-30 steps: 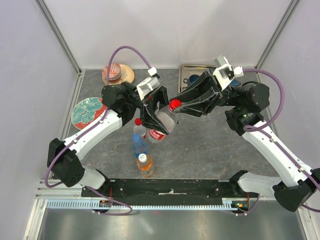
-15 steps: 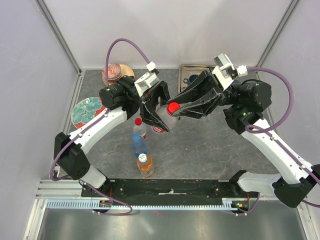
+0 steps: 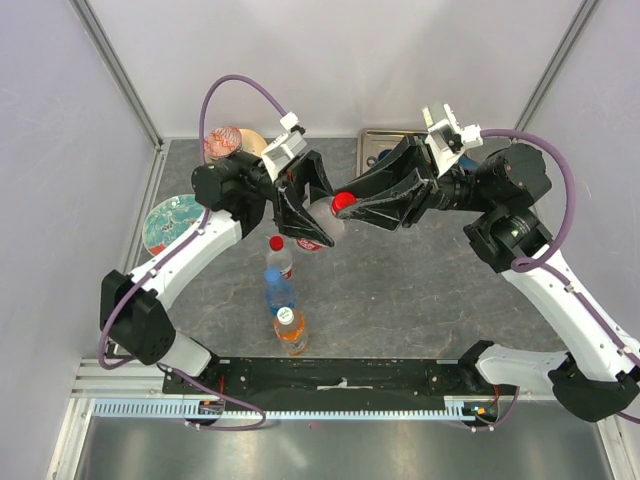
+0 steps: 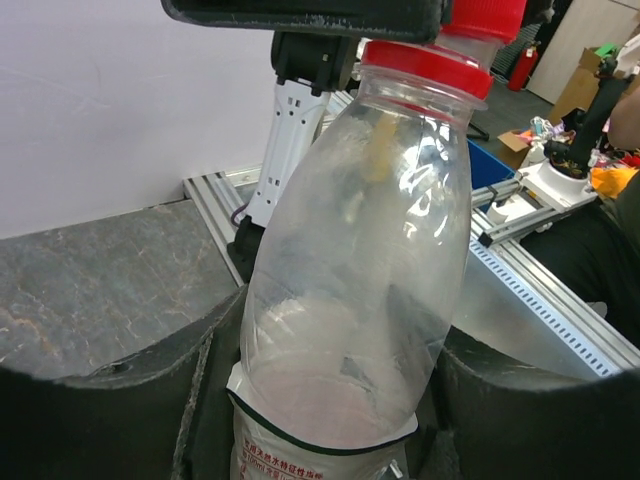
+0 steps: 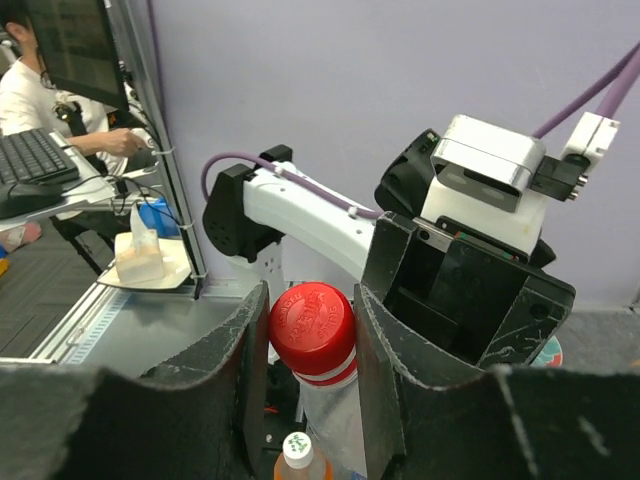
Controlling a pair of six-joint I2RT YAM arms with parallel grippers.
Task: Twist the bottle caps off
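I am working over a grey stone-patterned table (image 3: 420,290) boxed in by pale lilac walls (image 3: 330,60). My left gripper (image 3: 303,212) is clamping its fingers around the labelled lower body of a clear bottle (image 4: 350,280), holding it off the surface. My right gripper (image 3: 345,202) is pinching that bottle's red cap (image 5: 312,318) between its two fingers. The bottle is leaning, its long axis running from my left hand towards my right, cap end pointing into my right fingers. Three more capped bottles (image 3: 279,290) are standing just below my left hand.
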